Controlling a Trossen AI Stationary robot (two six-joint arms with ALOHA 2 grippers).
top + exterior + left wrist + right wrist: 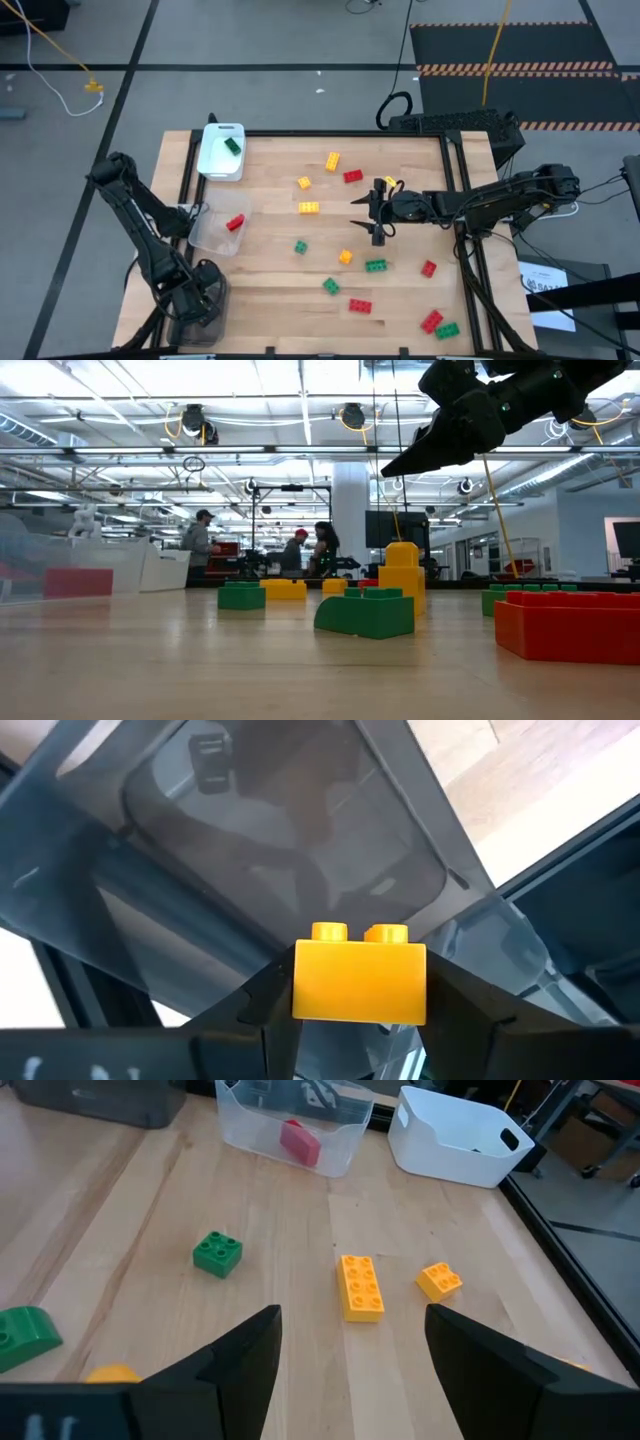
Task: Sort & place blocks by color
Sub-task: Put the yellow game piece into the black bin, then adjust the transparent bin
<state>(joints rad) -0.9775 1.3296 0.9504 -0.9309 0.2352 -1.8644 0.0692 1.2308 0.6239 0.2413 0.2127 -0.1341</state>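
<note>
My left gripper (201,289) is over the dark tray (186,322) at the table's near left corner, shut on a yellow block (360,982). My right gripper (377,214) hangs open above the table's middle right, touching nothing; a long yellow block (361,1287) and a small yellow one (439,1280) lie on the wood ahead of it. Red, green and yellow blocks lie scattered flat over the table, such as a green one (375,265) and a red one (360,306). A green block (233,146) lies in the white tray (212,165), a red block (235,223) in the clear tray (208,236). My left gripper pinches the yellow block by two opposite side faces (300,990), one finger (262,1012) on either side. The block hangs with its studs (388,932) facing sideways, lifted clear above the dark tray's floor (300,830).
The three trays stand in a row along the table's left side: white far, clear in the middle, dark near. A black frame rail (462,200) runs along the table's right edge. In the low view, people stand in the room far behind the table.
</note>
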